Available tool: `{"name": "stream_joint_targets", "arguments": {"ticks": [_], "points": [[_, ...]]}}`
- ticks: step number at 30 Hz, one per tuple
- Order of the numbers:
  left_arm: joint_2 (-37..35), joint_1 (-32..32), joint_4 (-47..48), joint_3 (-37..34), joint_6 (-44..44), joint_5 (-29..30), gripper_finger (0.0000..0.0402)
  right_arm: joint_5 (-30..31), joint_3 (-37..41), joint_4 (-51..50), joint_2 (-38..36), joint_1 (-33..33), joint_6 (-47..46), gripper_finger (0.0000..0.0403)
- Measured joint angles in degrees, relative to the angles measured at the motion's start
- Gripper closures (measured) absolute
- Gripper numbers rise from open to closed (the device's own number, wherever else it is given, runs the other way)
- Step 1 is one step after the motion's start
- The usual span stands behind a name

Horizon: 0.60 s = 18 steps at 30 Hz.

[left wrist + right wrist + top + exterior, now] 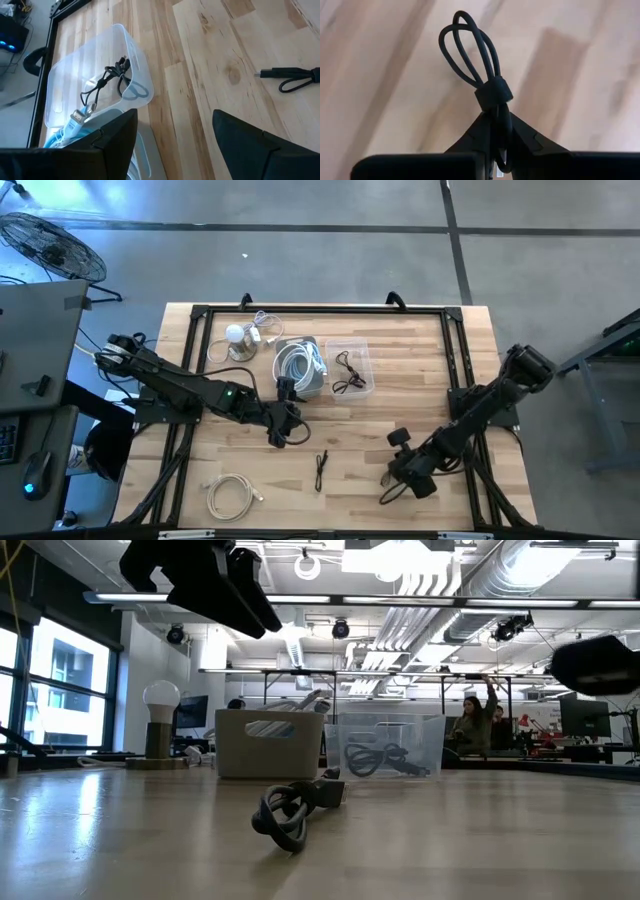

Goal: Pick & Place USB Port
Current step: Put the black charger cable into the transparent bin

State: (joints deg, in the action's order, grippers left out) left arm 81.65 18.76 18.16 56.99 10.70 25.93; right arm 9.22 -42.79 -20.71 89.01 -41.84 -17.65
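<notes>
The right end effector (496, 131), near right over the worktop (440, 500), is clamped on a bundled black cable (479, 60). The left end effector (175, 140) hangs spread and empty beside a grey bin (300, 365) and clear bin (352, 368). Another black cable (321, 469) and white cable (230, 496) lie near; a lamp (236, 338) stands far left.

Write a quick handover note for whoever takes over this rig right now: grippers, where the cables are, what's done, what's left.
Right gripper: shut on a bundled black cable, held above the table's near right.
Left gripper: open, empty, hovering by the grey bin.
Done: one black cable lies in the clear bin; white cables in the grey bin.
Left: place the held cable; another black cable and a white coil lie on the table.
</notes>
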Motion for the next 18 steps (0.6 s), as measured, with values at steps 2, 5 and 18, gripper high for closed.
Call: {"name": "stream_joint_targets", "arguments": {"ticks": [2, 5, 18], "points": [[-0.02, 0.0, -0.5, 0.0, 0.0, 0.0, 0.0149, 2.68, 0.0, -0.09, -1.45, 1.05, 1.66, 0.0374], [-1.12, 0.0, -1.04, 0.0, 0.0, 0.12, 0.0149, 6.81, -0.3, -0.43, -4.34, 3.63, 5.72, 0.0374], [-15.55, 0.02, -5.02, 0.11, 7.12, 4.86, 0.0149, 16.92, -4.46, 7.26, -15.81, 28.9, 22.22, 0.0374]]}}
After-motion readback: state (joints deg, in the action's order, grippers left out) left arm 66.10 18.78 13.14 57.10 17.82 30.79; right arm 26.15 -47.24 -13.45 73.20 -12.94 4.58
